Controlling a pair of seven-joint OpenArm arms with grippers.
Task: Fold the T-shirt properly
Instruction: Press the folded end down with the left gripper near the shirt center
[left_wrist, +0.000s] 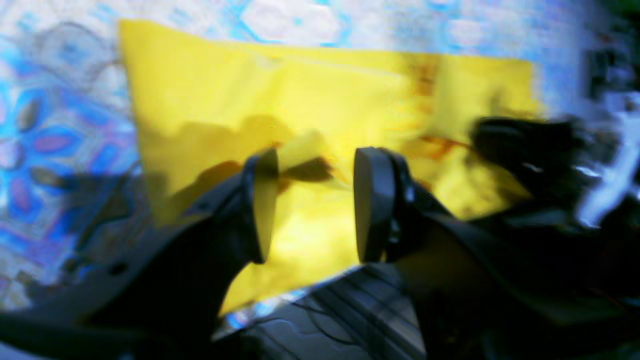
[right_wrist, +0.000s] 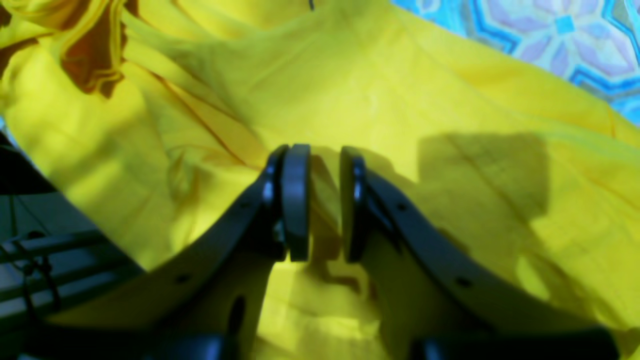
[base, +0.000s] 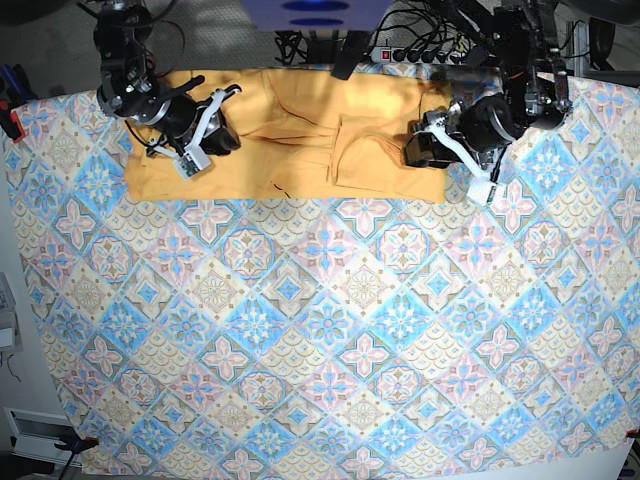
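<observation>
**Two robot arms over a folded yellow shirt at the far edge of a patterned bench**

A bench covered by a blue-and-pink tiled tablecloth (base: 330, 340) fills the overhead view. The T-shirt (base: 290, 135), pale yellow-orange, lies along the far edge of the bench as a wide flat band, spread from near the far left corner to past the middle. Several fold lines and creases run across it, and one fold edge stands out just right of its centre. A short dark mark sits near its near edge.

The right gripper (base: 222, 132) hangs over the left end of the shirt in the overhead view. In the right wrist view, its fingers (right_wrist: 296, 200) stand a narrow gap apart, with rumpled yellow cloth directly behind and below them. Whether any cloth is pinched in that gap cannot be told.

The left gripper (base: 418, 148) sits at the right end of the shirt, over its edge. In the left wrist view, which is blurred, its fingers (left_wrist: 370, 200) stand clearly apart with a wide gap, and yellow cloth shows through the gap. The fingers do not appear to be clamped on anything. In that same view the other arm shows as a dark blur at the far end of the cloth.

Cables and a power strip (base: 420, 52) lie beyond the bench's far edge.
</observation>
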